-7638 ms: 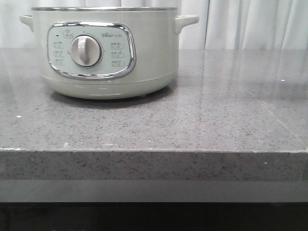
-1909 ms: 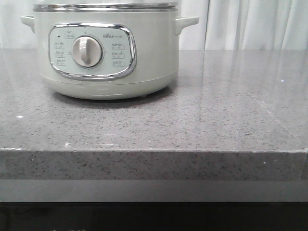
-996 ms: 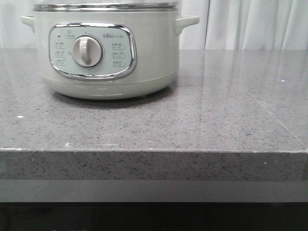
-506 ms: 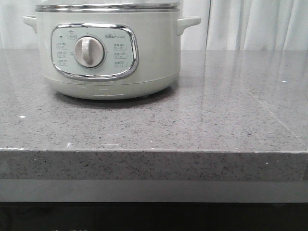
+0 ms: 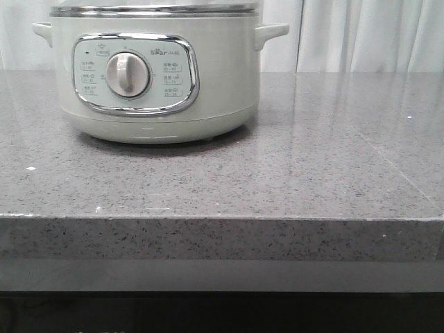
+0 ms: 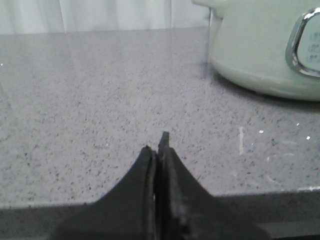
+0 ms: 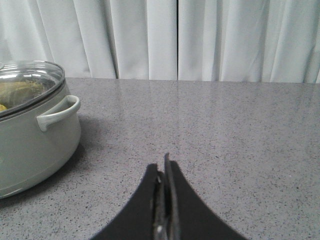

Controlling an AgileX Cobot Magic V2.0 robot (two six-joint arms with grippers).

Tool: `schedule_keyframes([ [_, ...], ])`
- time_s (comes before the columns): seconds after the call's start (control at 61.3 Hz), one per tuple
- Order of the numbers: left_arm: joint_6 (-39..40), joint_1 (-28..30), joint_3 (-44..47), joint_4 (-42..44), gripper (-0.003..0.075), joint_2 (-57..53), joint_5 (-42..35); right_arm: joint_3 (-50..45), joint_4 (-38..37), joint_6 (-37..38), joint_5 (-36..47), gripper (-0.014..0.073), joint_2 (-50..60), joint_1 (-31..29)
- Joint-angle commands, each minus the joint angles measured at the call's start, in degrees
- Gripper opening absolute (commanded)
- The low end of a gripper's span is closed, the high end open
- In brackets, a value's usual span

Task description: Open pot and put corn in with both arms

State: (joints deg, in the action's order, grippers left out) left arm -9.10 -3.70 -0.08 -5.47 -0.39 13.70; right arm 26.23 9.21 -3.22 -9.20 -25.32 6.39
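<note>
1. Front view shows the pot [image 5: 156, 73] standing on the grey stone countertop [image 5: 277, 187], toward its far left corner, control panel [image 5: 135, 73] and dial [image 5: 128, 75] facing the camera. No arm appears in this view.
2. Right wrist view shows a glass lid [image 7: 27, 87] seated on the pot's steel rim. Something yellowish lies beneath the glass; whether it is the corn cannot be told. No corn is visible on the countertop.
3. Left gripper [image 6: 159, 150]: clenched, holding nothing, low over the near edge of the countertop, apart from the pot.
4. Right gripper [image 7: 162, 172]: clenched, holding nothing, over bare countertop, well apart from the pot's side handle [image 7: 57, 114].
5. Judged step: with the lid on and both grippers empty, the task reads either as finished or as not yet begun.
6. If not begun, the next move calls for one gripper to spread its fingers, rise above the rim and take the lid's knob, which no view shows.
</note>
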Motion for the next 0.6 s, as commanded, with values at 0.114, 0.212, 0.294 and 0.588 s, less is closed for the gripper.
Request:
schedule_keyframes([
  [0.114, 0.28, 0.24, 1.18, -0.84, -0.0020, -0.91, -7.81, 1.62, -0.07, 0.06, 4.77, -0.0120, -0.12, -0.29],
  [0.212, 0.28, 0.24, 1.18, -0.84, -0.0020, -0.91, -8.26, 1.62, -0.07, 0.06, 4.77, -0.0120, -0.12, -0.29],
  [0.294, 0.28, 0.24, 1.18, -0.84, -0.0020, -0.91, -8.26, 1.62, -0.07, 0.06, 4.77, -0.0120, -0.12, -0.29],
  [0.588, 0.28, 0.24, 1.18, -0.84, -0.0020, -0.91, -8.26, 1.62, -0.07, 0.06, 4.77, -0.0120, -0.12, -0.29],
])
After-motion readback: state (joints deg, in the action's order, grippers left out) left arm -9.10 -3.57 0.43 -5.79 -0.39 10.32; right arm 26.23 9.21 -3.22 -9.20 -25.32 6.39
